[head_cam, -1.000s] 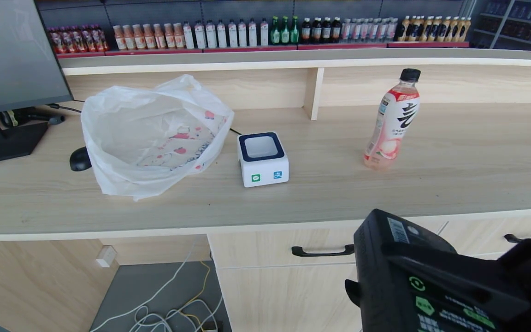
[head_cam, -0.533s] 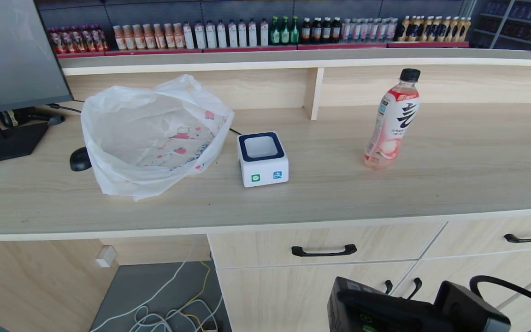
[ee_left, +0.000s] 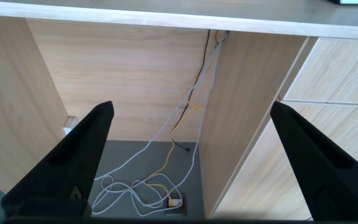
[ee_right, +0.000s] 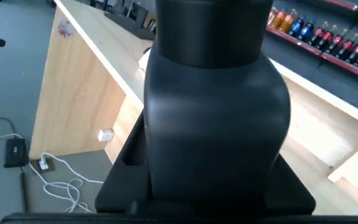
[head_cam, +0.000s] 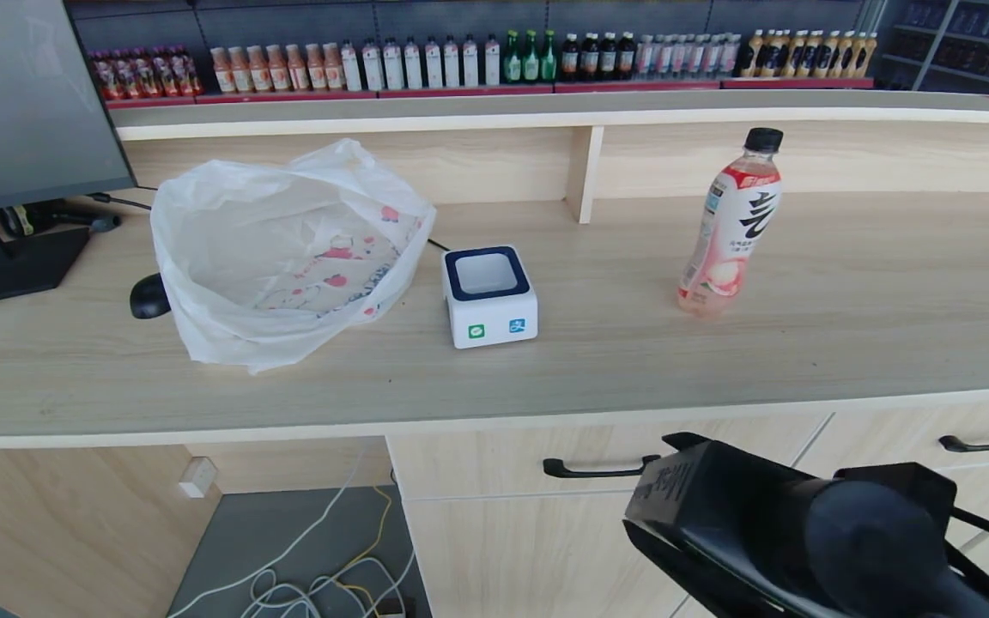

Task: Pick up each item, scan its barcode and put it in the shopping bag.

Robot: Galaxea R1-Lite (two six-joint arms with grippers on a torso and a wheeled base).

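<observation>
Well, bottle (head_cam: 731, 232) upright (capped), bag (head_cam: 280, 257) beside scanner (head_cam: 489, 296)

Bare tabletop (head_cam: 889, 283) btwn scanner (head_cam: 489, 296) & bottle (head_cam: 728, 225), open from front edge. Bag (head_cam: 280, 249) crowds scanner's left, upright divider (head_cam: 585, 172) behind.

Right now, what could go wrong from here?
1. The bottle stands tall and narrow; a sideways nudge could topple it.
2. The bag is limp with a sagging mouth, so the bottle might catch its rim.
3. The right arm sits below the counter edge and could strike it rising.
</observation>
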